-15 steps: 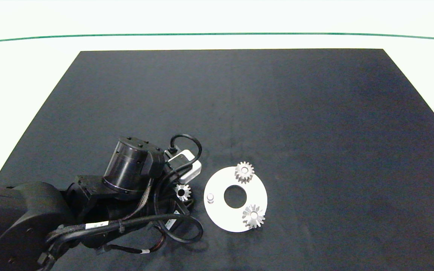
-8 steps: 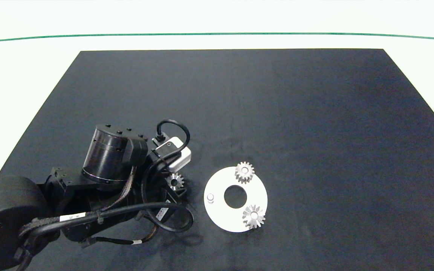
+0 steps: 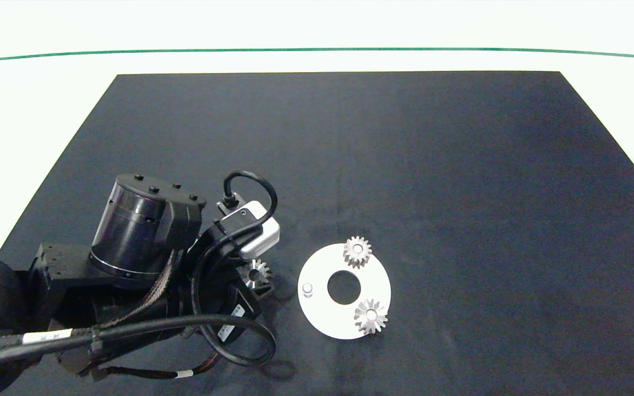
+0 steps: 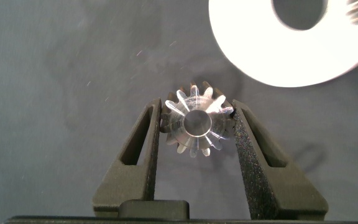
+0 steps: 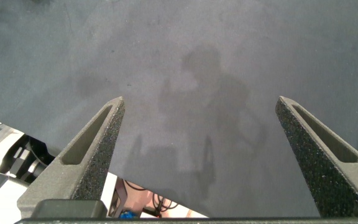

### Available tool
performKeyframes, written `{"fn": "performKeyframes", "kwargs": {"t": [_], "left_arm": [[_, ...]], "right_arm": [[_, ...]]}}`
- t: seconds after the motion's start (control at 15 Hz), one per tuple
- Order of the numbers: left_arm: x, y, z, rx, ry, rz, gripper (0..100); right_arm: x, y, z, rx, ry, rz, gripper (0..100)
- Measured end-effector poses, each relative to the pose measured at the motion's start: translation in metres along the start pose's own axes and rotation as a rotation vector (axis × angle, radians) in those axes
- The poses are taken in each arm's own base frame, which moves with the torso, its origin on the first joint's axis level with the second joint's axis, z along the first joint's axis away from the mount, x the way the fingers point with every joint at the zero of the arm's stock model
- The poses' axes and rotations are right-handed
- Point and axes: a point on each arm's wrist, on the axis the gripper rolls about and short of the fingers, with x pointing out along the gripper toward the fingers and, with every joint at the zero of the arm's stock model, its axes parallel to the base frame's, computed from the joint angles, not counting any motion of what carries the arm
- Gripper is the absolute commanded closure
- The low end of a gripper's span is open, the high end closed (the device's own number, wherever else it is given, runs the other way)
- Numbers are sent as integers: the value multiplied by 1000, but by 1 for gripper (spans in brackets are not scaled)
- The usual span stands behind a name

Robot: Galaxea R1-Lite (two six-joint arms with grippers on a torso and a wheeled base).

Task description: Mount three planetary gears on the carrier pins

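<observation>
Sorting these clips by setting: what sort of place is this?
Probably a robot test bench: a bare black mat, a white disc with silver gears, and a left claw gripping a third gear.

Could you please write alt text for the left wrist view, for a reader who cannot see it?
The left gripper is shut on a small silver planetary gear, held between its two grey fingers above the dark table mat. Beyond the gear lies part of the white carrier disc with its large centre hole.

Black mat (image 3: 350,154) — white disc (image 3: 325,316) on it
</observation>
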Motion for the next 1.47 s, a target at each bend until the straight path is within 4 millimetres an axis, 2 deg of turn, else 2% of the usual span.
{"fn": "performKeyframes", "kwargs": {"t": [0.6,1.47], "left_arm": [[-14,-28,20,47,-80,-67,100],[2,-50,40,117,-36,-121,100]], "right_arm": [[-2,-1,1,-6,-13,-3,0],[-7,-3,2,-21,-41,-10,0]]}}
